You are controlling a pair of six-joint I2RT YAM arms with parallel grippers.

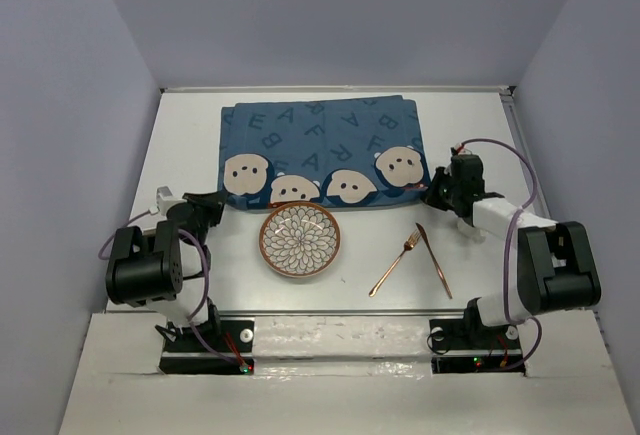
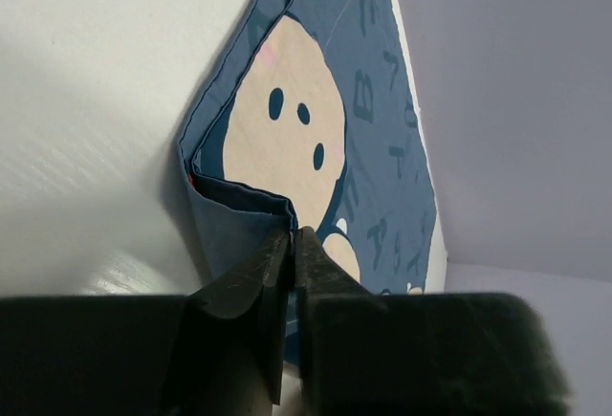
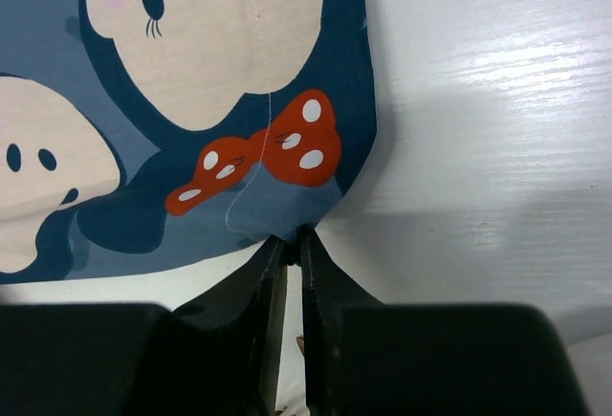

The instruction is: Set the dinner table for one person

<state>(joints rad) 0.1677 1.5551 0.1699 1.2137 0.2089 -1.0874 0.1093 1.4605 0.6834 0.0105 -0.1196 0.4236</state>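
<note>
Landmark = plate (image 1: pixel 300 240), patterned with a copper rim, sitting flat on the white surface (image 1: pixel 180 135). The surface runs under everything and extends out past the plate on all sides to the enclosure walls.

- Mat (image 1: pixel 320 140): dark blue cloth with letters and pale cartoon faces, lying on the far side of the plate. Its near edge meets the plate's far rim; can't tell if it overlaps.
- Fork (image 1: pixel 394 265): copper, right of the plate, lying at an angle with the tines at the far end.
- Knife (image 1: pixel 434 260): copper, just right of the fork. The two are close at their far ends and splay apart toward the near edge. Can't tell if they touch.
- Left end effector (image 1: pixel 213 202) (image 2: pixel 290 234): far-left of the plate, at the mat's near-left corner. Jaws pinched narrow on the mat; the wrist view shows the folded cloth corner right at the tips, raised slightly off the surface.
- Right end effector (image 1: pixel 437 187) (image 3: pixel 290 239): far-right of the plate, beyond the fork and knife, at the mat's near-right corner. Jaws nearly together, nipping the mat's edge just below the red polka-dot bow print.

Both arms are low, with wrists angled in toward the mat.
</note>
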